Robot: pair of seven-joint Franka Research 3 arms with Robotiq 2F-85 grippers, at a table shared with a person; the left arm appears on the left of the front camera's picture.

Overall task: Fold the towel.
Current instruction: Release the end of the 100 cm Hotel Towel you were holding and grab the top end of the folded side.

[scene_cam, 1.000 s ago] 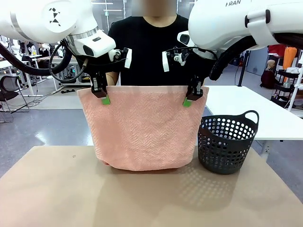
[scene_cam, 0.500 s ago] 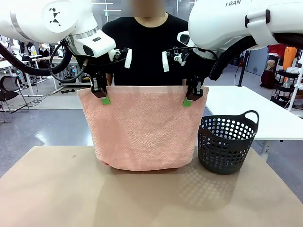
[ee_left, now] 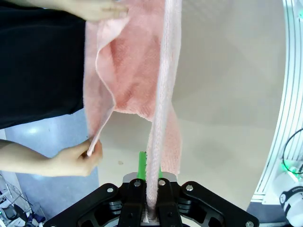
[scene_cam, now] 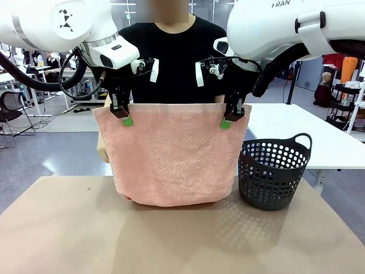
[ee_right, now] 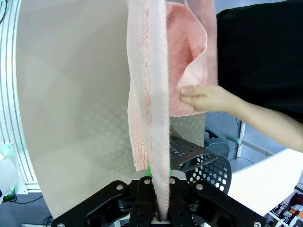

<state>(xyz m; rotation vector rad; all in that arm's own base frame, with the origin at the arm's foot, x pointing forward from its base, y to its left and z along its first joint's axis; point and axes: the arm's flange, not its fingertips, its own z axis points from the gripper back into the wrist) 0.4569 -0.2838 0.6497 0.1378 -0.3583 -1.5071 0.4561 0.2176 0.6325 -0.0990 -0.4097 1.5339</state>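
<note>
Dark basket point(scene_cam: 274, 174) on tan table point(scene_cam: 171, 242)

Print on the arms
The right arm point(scene_cam: 268, 25) bears the cut-off letters "RAN"; the left arm point(scene_cam: 40, 25) carries a black triangle logo.

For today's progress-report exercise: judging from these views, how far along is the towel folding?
Done: the left gripper and right gripper are shut on the top corners of the towel, which hangs with its lower edge at the table. In hand: the person's hand pinches a layer behind. Left, probably: joining edges and laying it down folded.
</note>
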